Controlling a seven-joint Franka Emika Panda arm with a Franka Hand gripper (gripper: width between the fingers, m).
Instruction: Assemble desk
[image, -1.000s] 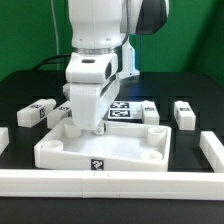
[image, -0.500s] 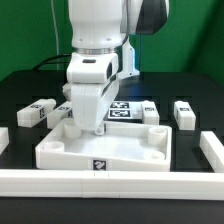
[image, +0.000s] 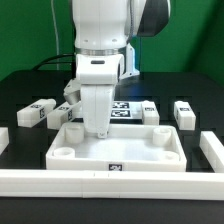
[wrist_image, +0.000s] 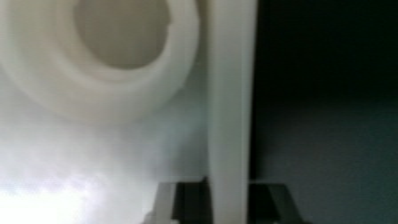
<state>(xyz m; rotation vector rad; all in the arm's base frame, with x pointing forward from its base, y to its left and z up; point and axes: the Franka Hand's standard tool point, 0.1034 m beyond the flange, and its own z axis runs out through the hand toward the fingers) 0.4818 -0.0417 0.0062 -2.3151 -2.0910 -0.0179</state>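
Observation:
The white desk tabletop (image: 115, 164) lies rim-up near the front rail, with round sockets in its corners. My gripper (image: 97, 129) reaches straight down onto its far rim and is shut on that wall. In the wrist view the thin rim wall (wrist_image: 228, 100) runs between my two dark fingers (wrist_image: 183, 205), and one round socket (wrist_image: 125, 40) lies beside it. White leg blocks lie behind: two at the exterior view's left (image: 38, 112), one at its right (image: 184, 113), one near the middle (image: 150, 112).
Long white border rails frame the work area in front (image: 60, 183) and at the exterior view's right (image: 212, 148). The marker board (image: 124, 108) lies behind the tabletop, partly hidden by my arm.
The tabletop has slid toward the exterior view's right and turned square to the front rail, with my shut gripper moving along on its rim.

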